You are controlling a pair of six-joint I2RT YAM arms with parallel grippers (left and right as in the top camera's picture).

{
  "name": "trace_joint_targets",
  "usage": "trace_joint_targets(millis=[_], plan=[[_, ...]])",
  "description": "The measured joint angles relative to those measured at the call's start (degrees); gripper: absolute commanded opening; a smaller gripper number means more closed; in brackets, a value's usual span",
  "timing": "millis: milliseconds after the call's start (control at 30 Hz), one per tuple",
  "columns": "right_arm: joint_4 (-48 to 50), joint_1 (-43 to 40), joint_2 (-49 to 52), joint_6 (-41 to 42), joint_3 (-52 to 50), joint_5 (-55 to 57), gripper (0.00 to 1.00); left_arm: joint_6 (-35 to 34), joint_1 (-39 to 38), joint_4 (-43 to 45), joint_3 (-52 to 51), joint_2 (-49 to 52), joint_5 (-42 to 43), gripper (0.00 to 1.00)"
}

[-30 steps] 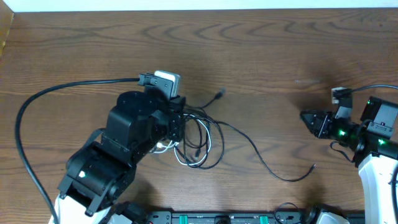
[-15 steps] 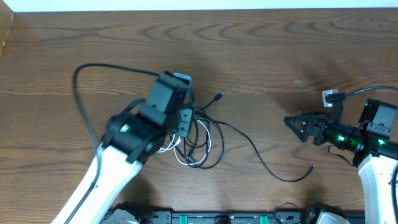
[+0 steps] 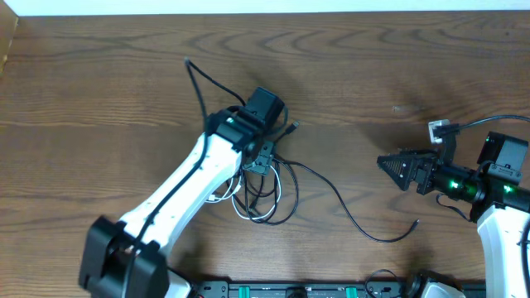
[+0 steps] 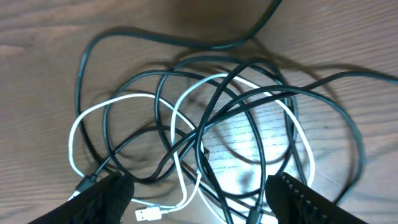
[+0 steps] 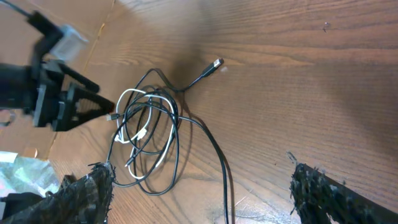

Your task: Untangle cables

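Firstly, the left arm reaches from the lower left side up to the tangle of cables on the wooden table. The left gripper hangs over the upper edge of the tangle. In the left wrist view its two fingers stand far apart at the two lower corners, and nothing is between them, so it is released. Below it the tangle lies flat on the wood: several black loops cross each other, and one white cable winds through them, with its small white plug at the lower side.

From the top of the tangle one short black end goes up and to the right and finishes in a small plug. From the right side of the tangle a long black cable runs away in a curve, and its end lies free on the table.

Well to the right of the tangle is the right gripper, pointing toward it. In the right wrist view its fingers are spread wide, with only bare wood and the distant tangle between them; it holds nothing.
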Motion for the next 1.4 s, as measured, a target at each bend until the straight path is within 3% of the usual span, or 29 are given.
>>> trace_joint_targets(millis=[833, 1000, 1200, 1400], plan=[[-0.6, 0.0, 0.0, 0.0, 0.0, 0.0, 0.86, 0.0, 0.0, 5.0, 0.0, 6.6, -0.2, 0.72], [-0.7, 0.0, 0.0, 0.0, 0.0, 0.0, 0.86, 0.0, 0.0, 8.1, -2.0, 6.6, -0.2, 0.53], [-0.9, 0.0, 0.0, 0.0, 0.0, 0.2, 0.85, 0.1, 0.0, 8.3, -2.6, 6.7, -0.2, 0.42], [-1.0, 0.0, 0.0, 0.0, 0.0, 0.2, 0.86, 0.0, 0.0, 8.5, -2.8, 6.7, -0.2, 0.41]])
